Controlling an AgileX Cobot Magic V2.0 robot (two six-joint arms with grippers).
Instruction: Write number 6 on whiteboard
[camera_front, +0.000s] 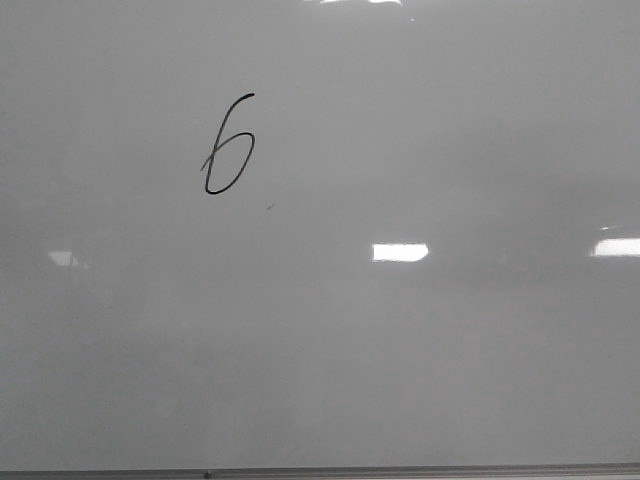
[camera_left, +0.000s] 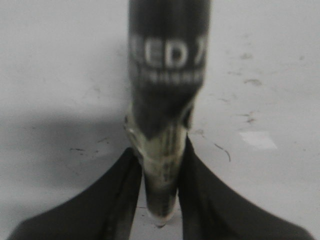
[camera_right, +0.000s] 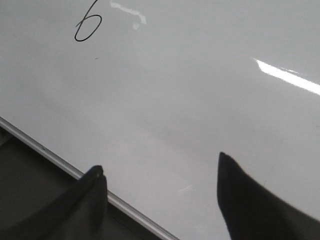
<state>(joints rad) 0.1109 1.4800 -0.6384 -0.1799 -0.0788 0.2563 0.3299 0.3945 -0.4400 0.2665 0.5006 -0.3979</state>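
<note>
Left wrist view blurred, left gripper (camera_left: 161, 172) clamped on black marker (camera_left: 167, 75), upper end cut off, right gripper (camera_right: 160, 175) spread wide over whiteboard (camera_right: 200, 110), number 6 (camera_front: 228, 146) drawn.

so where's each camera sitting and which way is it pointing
Front: faces the glossy grey-white whiteboard and the thin black hand-drawn 6; no arm shows.
Left wrist: over the left end effector, shut on a dark printed marker.
Right wrist: over the open right end effector, above the board's edge.
Front and right wrist share the 6.
</note>
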